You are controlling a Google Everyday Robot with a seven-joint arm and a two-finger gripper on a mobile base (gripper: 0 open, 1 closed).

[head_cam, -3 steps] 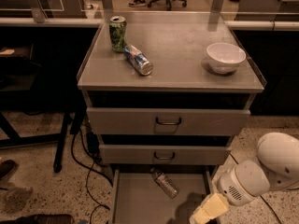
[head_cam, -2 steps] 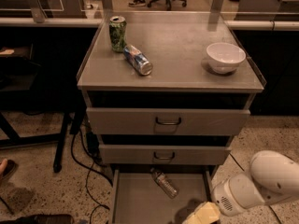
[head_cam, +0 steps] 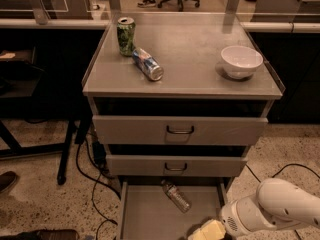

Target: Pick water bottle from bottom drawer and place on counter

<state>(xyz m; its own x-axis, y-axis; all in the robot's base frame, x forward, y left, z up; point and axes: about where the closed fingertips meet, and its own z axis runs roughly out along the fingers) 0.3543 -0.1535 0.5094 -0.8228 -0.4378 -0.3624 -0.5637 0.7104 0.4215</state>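
The water bottle lies on its side on the floor of the open bottom drawer, near the back, cap end toward the cabinet. The counter is the grey top of the cabinet above. My gripper is at the bottom edge of the camera view, low over the front right of the drawer, in front of and to the right of the bottle and apart from it. Only its pale yellowish part and the white arm behind it show.
On the counter stand an upright green can, a blue-and-silver can lying on its side, and a white bowl at the right. Two upper drawers are closed. Cables run on the floor at the left.
The arm has moved left and lower, bringing the gripper further over the front right of the bottom drawer. The bottle and the counter objects have not moved.
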